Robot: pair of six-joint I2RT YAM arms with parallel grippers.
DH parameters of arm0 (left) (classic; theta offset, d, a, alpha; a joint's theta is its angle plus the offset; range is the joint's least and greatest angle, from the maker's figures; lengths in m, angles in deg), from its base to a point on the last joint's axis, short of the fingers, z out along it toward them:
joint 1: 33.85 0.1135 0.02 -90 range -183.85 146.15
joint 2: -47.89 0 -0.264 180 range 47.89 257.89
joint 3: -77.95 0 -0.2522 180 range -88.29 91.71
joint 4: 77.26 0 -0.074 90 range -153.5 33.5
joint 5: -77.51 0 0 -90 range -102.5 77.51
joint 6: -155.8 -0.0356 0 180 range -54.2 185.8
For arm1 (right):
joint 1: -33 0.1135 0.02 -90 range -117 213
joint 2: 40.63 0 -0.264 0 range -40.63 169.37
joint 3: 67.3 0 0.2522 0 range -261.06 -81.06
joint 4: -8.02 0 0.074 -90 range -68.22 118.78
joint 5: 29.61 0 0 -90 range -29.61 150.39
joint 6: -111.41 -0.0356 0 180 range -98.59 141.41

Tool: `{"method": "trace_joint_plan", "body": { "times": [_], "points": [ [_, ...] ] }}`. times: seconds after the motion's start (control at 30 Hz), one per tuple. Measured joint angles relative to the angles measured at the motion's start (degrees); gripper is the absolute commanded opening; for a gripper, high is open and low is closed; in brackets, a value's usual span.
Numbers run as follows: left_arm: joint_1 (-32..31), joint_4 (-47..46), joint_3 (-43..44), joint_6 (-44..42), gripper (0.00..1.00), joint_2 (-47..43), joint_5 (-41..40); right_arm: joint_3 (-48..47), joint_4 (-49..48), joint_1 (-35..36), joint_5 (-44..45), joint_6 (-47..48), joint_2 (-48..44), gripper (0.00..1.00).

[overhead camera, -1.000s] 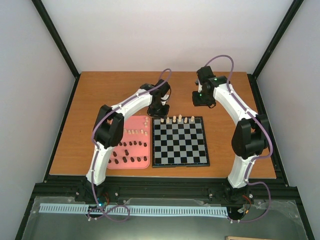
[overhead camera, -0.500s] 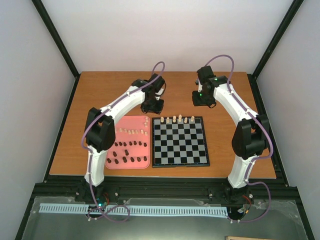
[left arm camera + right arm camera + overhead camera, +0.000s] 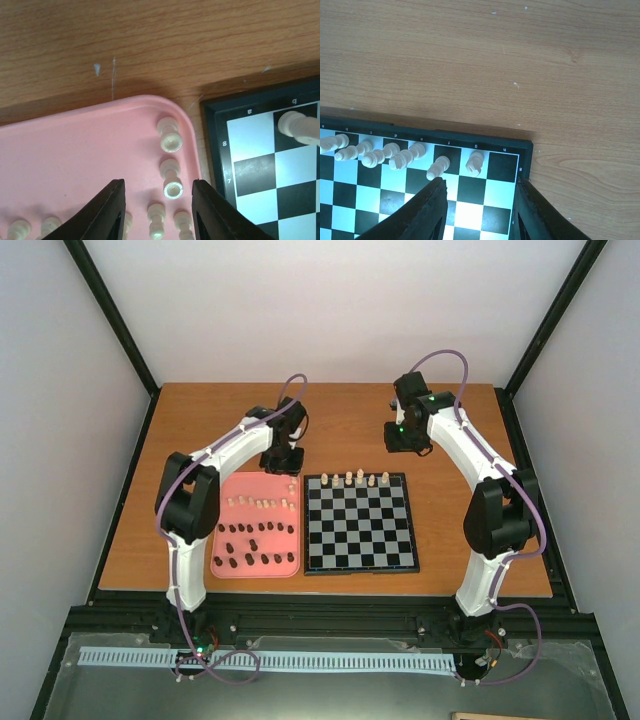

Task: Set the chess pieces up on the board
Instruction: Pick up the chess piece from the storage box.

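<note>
The board [image 3: 360, 540] lies mid-table with several cream chess pieces [image 3: 355, 479] standing along its far row. More cream pieces [image 3: 265, 504] and dark brown ones [image 3: 255, 545] are in the pink tray [image 3: 240, 485] to its left. My left gripper [image 3: 280, 462] hovers open over the tray's far right corner. In the left wrist view its jaws [image 3: 157, 184] stand apart above standing cream pieces [image 3: 172, 182], holding nothing. My right gripper [image 3: 408, 440] hangs open and empty beyond the board's far right corner [image 3: 482, 181], near a cream knight [image 3: 475, 162].
The brown wooden table [image 3: 200, 430] carries only the tray and board. Black frame rails [image 3: 130, 440] run along its sides. The board's black border [image 3: 212, 145] sits just right of the tray's rim [image 3: 192, 140].
My left arm has swung left, from the board's far left corner to above the tray's far right corner. The right arm has not moved.
</note>
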Motion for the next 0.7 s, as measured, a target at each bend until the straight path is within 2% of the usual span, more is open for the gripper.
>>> {"method": "trace_joint_plan", "body": {
  "times": [0.47, 0.7],
  "points": [
    [-0.1, -3.0, 0.0, 0.0, 0.39, 4.3, 2.2, 0.0, 0.4, 0.0, 0.0, 0.0, 0.0, 0.37],
    [-0.1, -3.7, 0.9, 0.0, 0.35, 6.4, 2.5, 0.0, 0.4, 0.0, 0.1, 0.0, 0.0, 0.37]
  ]
}}
